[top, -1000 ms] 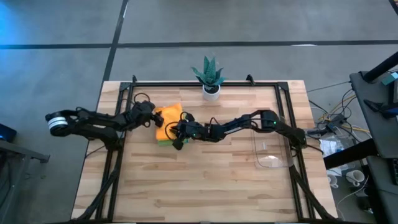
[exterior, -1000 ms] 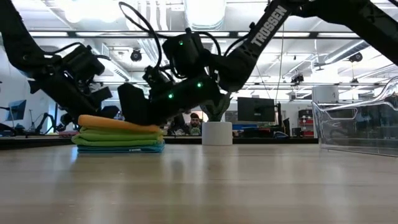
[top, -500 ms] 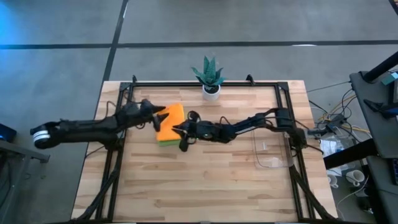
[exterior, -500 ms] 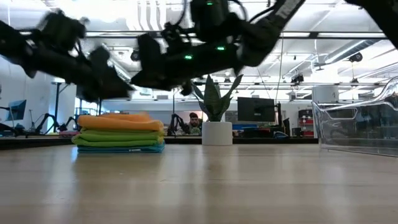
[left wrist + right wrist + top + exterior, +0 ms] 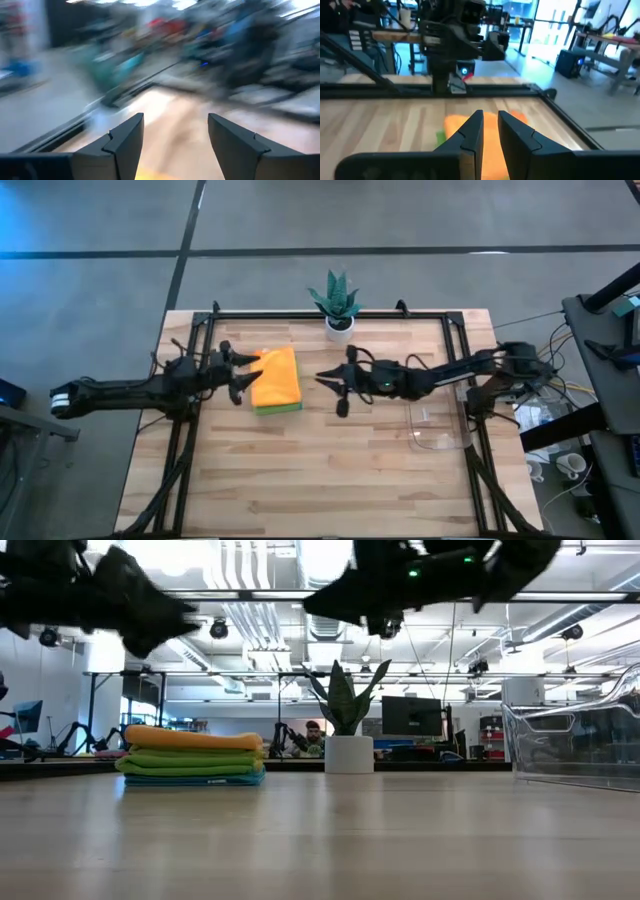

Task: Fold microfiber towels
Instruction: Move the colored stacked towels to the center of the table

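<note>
A stack of folded microfiber towels (image 5: 277,380) lies flat on the table's left half. Orange is on top, lime green (image 5: 190,756) lies under it, and light blue (image 5: 195,779) is at the bottom. No yellow towel shows. My left gripper (image 5: 245,375) hovers just left of the stack, above it, half open (image 5: 175,130) and empty. My right gripper (image 5: 320,376) hovers right of the stack, raised well above the table (image 5: 325,605). Its fingers (image 5: 490,120) point at the stack with only a narrow gap between them, and it is empty.
A potted plant (image 5: 337,305) stands at the far edge's middle. A clear plastic tray (image 5: 435,425) sits at the right. A dark metal frame (image 5: 300,314) runs along the far and side edges. Bare wood lies in front of the stack.
Both grippers have come off the stack and risen. The right has also gone toward the table's right edge. The orange towel, under the grippers a second ago, still lies flat and folded on top of the stack.
</note>
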Controlling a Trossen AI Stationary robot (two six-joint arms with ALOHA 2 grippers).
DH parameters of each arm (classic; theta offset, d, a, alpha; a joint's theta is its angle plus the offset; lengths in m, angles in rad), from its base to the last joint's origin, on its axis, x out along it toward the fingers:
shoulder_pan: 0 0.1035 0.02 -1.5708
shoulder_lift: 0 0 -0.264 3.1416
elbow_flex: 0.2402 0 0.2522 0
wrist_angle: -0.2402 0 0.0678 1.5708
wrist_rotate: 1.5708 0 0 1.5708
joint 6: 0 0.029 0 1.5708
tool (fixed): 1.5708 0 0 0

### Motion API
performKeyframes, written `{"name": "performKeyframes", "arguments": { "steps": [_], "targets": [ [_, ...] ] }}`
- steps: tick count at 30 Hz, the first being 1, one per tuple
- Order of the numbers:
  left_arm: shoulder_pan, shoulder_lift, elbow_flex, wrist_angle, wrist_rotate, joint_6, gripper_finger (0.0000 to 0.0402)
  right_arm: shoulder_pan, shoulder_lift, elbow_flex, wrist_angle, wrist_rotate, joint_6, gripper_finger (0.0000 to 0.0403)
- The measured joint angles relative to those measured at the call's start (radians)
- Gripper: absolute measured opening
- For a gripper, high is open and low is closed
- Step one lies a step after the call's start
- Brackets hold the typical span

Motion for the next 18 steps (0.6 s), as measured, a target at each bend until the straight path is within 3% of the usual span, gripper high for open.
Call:
{"name": "performKeyframes", "arguments": {
  "steps": [3,7,18],
  "targets": [
    [0.003,0.036,-0.007,-0.164,-0.214,-0.037,0.0206,-0.004,-0.068,-0.069,-0.013,0.003,0.007,0.0054],
    [0.006,0.147,-0.028,-0.199,-0.374,-0.123,0.0206,-0.004,-0.108,-0.114,0.0,0.004,0.007,0.0054],
    [0.162,0.564,0.074,-0.189,-0.416,-0.192,0.0205,-0.003,-0.078,-0.122,-0.019,0.004,0.056,0.0054]
  ]
}}
